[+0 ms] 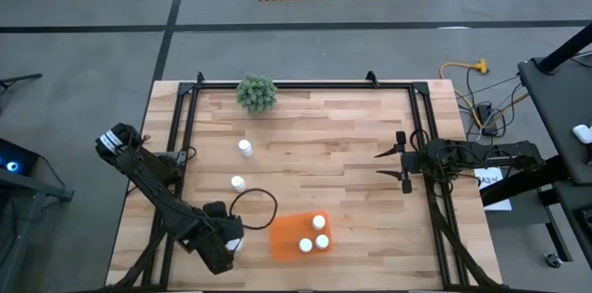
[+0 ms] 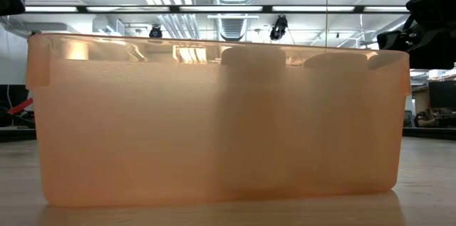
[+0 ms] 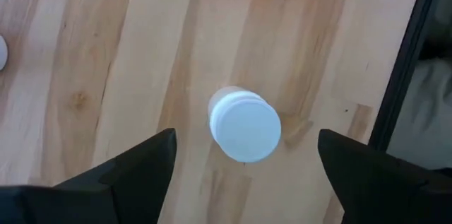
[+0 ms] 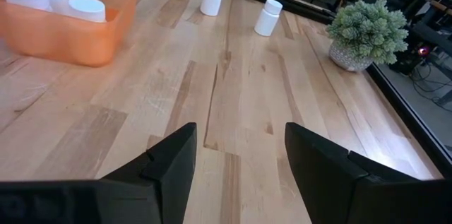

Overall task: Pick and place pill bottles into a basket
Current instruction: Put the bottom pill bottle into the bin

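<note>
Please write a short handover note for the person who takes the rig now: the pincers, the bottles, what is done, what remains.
Left pincer: open, over a small white capped pill bottle standing on the wooden table, beside the orange plastic basket.
Right pincer: open, empty, waiting at the table's right side.
Done: three bottles stand in the basket.
Left: this one, then two more upright bottles out on the table's left half, short of the small green plant.

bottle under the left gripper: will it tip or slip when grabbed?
The pill bottle stands upright on the wooden table, below the fingers of the open left gripper. It looks like rigid plastic, so it probably won't deform. It is small and narrow-based, so an off-centre touch by one finger could tip it and let it roll. The smooth round sides may slip under a light squeeze.
</note>
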Robot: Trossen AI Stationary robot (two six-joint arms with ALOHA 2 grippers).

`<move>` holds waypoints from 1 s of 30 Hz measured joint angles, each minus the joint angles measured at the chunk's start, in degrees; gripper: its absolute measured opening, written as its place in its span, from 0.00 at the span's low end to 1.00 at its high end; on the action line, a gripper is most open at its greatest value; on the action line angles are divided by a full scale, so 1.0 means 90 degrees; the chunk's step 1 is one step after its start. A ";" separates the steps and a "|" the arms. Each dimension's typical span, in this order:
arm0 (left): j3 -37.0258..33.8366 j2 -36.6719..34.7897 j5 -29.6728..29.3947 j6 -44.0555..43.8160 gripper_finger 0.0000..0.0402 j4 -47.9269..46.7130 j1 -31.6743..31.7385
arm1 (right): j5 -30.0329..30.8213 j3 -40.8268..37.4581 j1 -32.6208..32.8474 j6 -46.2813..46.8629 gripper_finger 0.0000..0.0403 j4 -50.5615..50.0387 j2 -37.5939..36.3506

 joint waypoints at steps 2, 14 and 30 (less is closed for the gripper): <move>-0.0002 0.0084 0.0010 0.0002 0.81 0.0000 0.0019 | 0.0000 0.0000 -0.0001 0.0000 0.51 0.0002 0.0000; 0.0007 0.0420 0.0197 0.0165 0.81 0.0034 0.0107 | -0.0002 0.0000 -0.0002 0.0000 0.51 0.0004 0.0002; 0.0002 0.0662 0.0293 0.0183 0.80 0.0038 0.0197 | -0.0007 0.0000 -0.0002 0.0000 0.51 0.0007 0.0000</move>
